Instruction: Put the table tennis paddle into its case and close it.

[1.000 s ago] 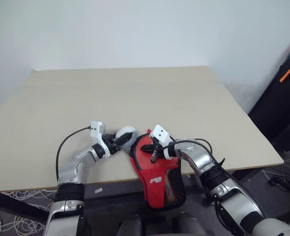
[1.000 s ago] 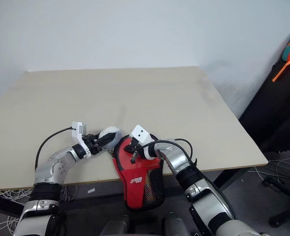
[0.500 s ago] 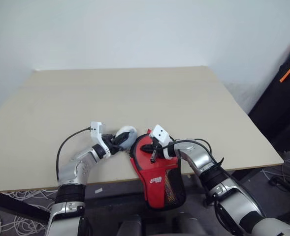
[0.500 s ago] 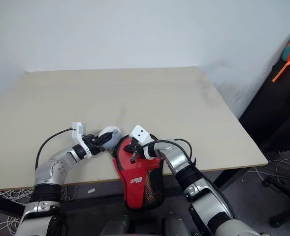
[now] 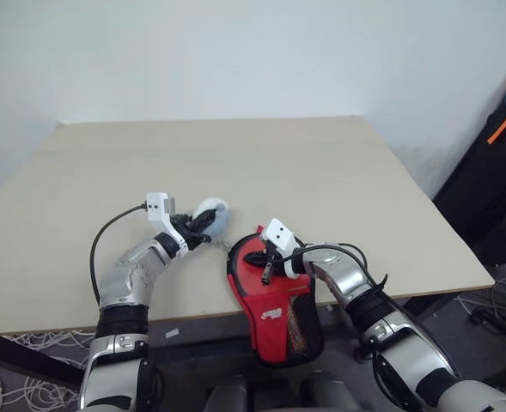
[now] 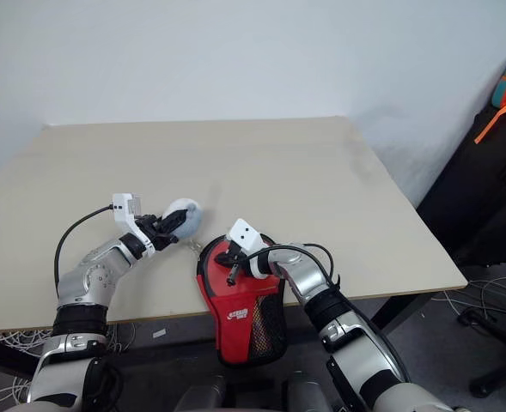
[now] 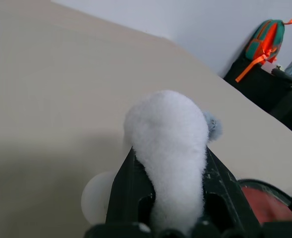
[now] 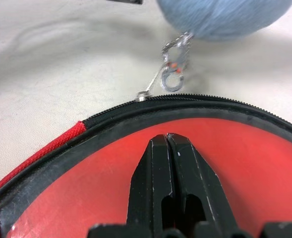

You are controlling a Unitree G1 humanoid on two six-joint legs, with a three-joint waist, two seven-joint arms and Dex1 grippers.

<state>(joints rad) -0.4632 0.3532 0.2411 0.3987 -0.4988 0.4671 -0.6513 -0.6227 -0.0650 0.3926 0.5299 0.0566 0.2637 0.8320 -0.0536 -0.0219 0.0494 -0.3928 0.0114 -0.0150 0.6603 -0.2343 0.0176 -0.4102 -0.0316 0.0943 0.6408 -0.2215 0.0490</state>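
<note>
**Left hand holds the fluffy lump, right hand rests closed on the case**

While the red paddle-shaped fabric case [image 5: 272,300] lies at the near edge of the beige desk [image 5: 321,180], with its narrow end and black mesh pocket hanging over that edge, the right hand [image 8: 168,144] is above its round part. The two black fingers of this hand are pressed together with nothing between them, and their tips point at a smooth red round surface inside the black zip border. I cannot tell if this surface is the rubber face of the table tennis paddle or the case itself.

The left hand [image 5: 203,225] is beside the case, a little further onto the desk than the right hand. Its fingers [image 7: 128,181] are closed around a small fluffy grey-white lump [image 7: 169,148], which sticks out past the fingertips. A small metal clasp on a thin chain [image 8: 174,74] hangs from the lump and reaches down near the zip border of the case, just in front of the right hand.
</note>
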